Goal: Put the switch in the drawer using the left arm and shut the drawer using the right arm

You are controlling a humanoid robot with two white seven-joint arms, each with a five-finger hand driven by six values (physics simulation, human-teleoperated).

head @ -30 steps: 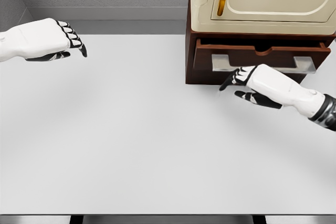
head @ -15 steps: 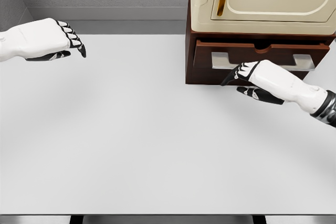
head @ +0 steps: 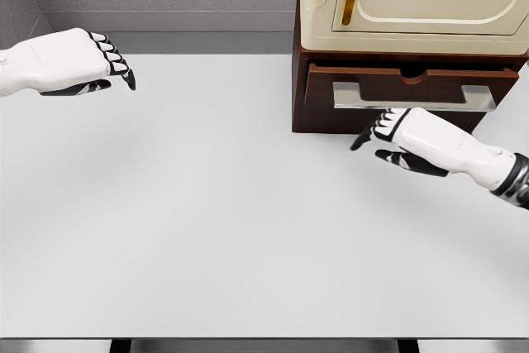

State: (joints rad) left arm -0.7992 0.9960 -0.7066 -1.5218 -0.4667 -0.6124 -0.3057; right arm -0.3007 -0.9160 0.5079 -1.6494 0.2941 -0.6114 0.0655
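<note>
The right robot hand (head: 405, 140) hangs just in front of the dark wooden drawer (head: 413, 85), its fingers loosely extended and holding nothing, below the drawer's long metal handle (head: 413, 96). A second ago the drawer stood a little proud of the cabinet (head: 409, 6) with this hand against its front; half a second ago the hand was higher, pressed near the handle. Now the drawer front still stands out from the frame and the hand has dropped back and away from it, so the closing push is not yet done. The left robot hand (head: 78, 62) remains raised over the far left of the white worktop (head: 207, 221), fingers curled downward and empty, unchanged across the second. The switch cannot be seen anywhere on the worktop or in either hand; presumably it lies inside the drawer, though that is hidden. If so, little of the task remains beyond pushing the drawer shut.
</note>
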